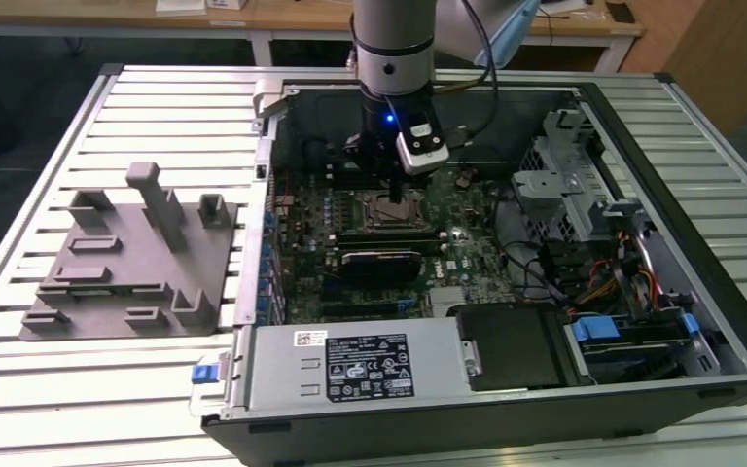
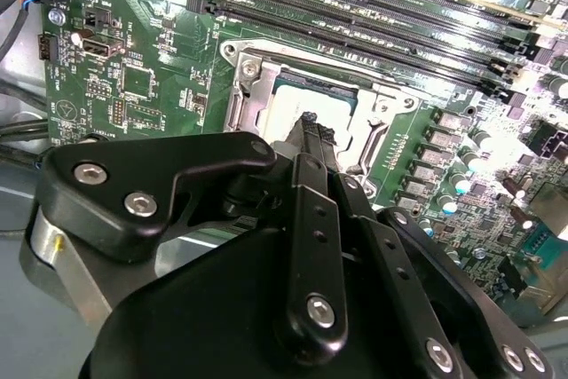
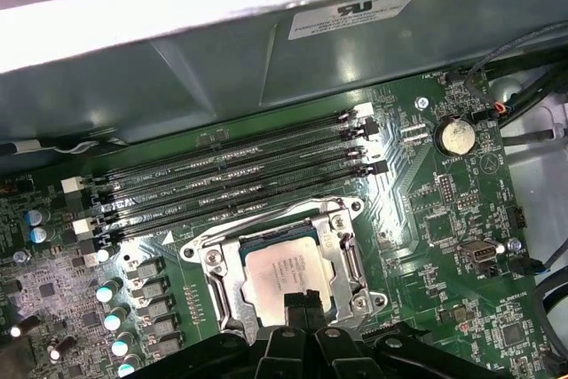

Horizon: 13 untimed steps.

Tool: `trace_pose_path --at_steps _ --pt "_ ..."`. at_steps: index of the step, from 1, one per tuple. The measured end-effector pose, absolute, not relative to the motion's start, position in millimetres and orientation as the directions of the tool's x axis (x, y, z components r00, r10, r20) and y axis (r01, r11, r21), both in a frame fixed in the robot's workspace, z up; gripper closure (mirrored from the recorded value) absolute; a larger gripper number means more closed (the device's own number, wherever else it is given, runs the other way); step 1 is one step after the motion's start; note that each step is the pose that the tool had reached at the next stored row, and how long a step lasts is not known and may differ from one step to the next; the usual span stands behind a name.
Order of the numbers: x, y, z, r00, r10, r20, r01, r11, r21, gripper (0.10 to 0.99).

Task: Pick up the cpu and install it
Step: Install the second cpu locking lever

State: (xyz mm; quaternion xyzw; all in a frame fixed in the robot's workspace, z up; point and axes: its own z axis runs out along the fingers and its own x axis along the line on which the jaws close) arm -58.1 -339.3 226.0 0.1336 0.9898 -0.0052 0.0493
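Observation:
The cpu [image 3: 277,265], a small square chip with a pale silvery top, lies flat inside the metal-rimmed socket frame [image 3: 344,259] on the green motherboard [image 3: 426,219]. In the second wrist view the cpu [image 2: 286,106] shows just beyond the black fingertips. My gripper [image 3: 303,297] hangs directly over the chip's near edge, its two narrow black fingers pressed together with nothing between them. In the exterior view the gripper [image 1: 401,197] reaches down into the open computer case [image 1: 685,321], right above the socket.
Empty black memory slots [image 3: 240,175] run alongside the socket. A drive cage [image 1: 568,185], cables and a power supply [image 1: 347,365] crowd the case. A grey fixture [image 1: 127,253] sits on the slatted table [image 1: 166,107] at the exterior view's left.

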Motion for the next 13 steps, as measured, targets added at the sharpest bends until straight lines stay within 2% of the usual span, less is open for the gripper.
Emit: trace_pose_path --at_steps 13 --pt "-58.1 -339.3 234.2 -0.959 0.264 -0.099 0.265 0.964 0.003 0.98"
